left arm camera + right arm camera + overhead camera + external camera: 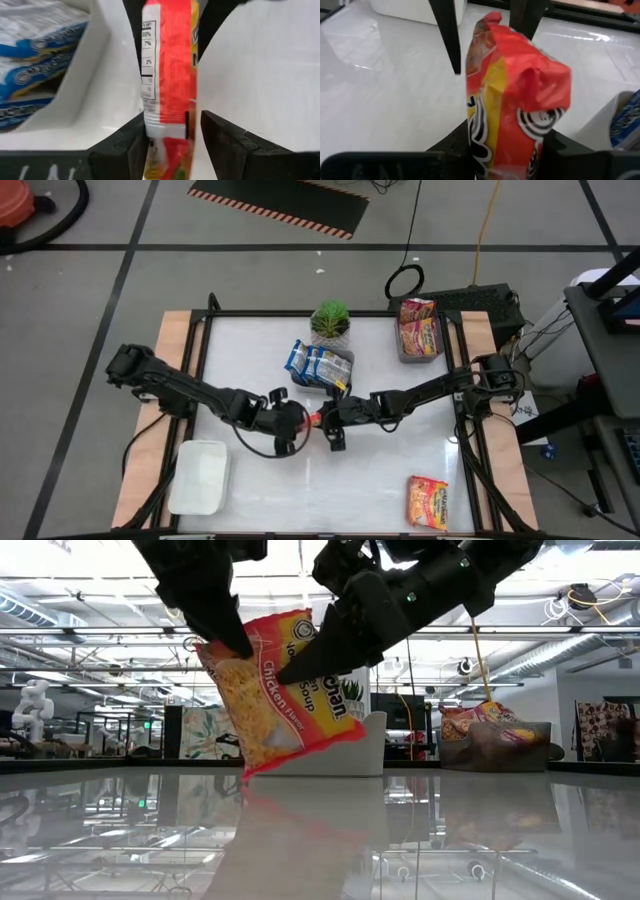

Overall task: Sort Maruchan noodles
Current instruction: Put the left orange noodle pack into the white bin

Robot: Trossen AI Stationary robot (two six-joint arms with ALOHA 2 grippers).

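Orange-red packet [285, 690] (tilted, airborne) — pinched by right gripper, left gripper [292, 420] closing in, arms converging mid-table.

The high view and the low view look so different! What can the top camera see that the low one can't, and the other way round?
Only the high view shows the empty white tray and a lone packet near the table's front right corner.

Only the low view shows the held packet's front, reading "Chicken Flavor", hanging clear above the table.

Both show the right gripper pinching that one packet as the left gripper closes in, and the grey tray of packets at the back.
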